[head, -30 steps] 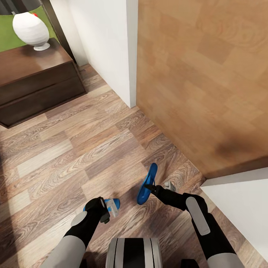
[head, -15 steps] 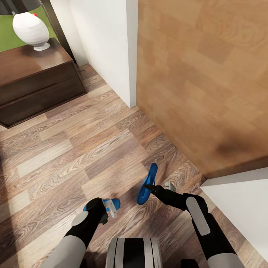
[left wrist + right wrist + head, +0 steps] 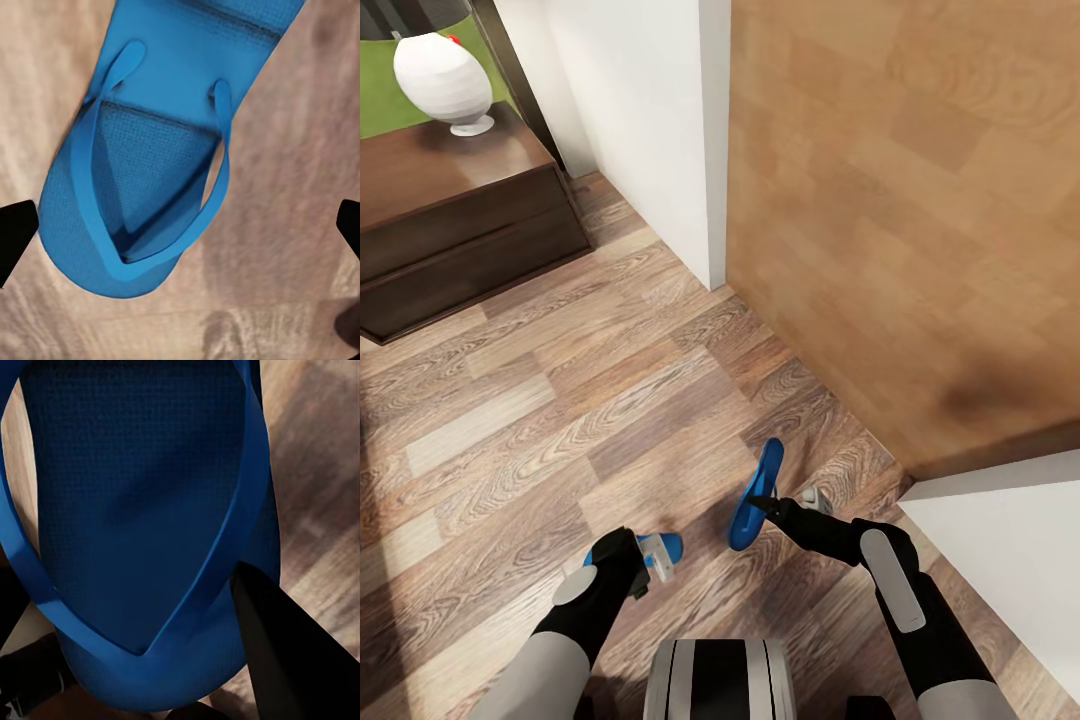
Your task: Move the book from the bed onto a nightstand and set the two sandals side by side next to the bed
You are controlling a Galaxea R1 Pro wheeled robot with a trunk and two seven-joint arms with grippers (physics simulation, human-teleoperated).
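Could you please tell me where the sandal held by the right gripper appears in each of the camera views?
Head view: the sandal hangs tilted on edge at lower centre, at the right gripper.
Right wrist view: the sandal is close up, a dark finger against its strap.
Left wrist view: that blue sandal is the other one, lying on the floor.
Shared landmark: the wood-plank floor.

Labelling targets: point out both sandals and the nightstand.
left sandal (image 3: 142,172), left wrist view, footbed under the strap.
right sandal (image 3: 764,476), head view, upper sole.
nightstand (image 3: 450,165), head view, glossy top.
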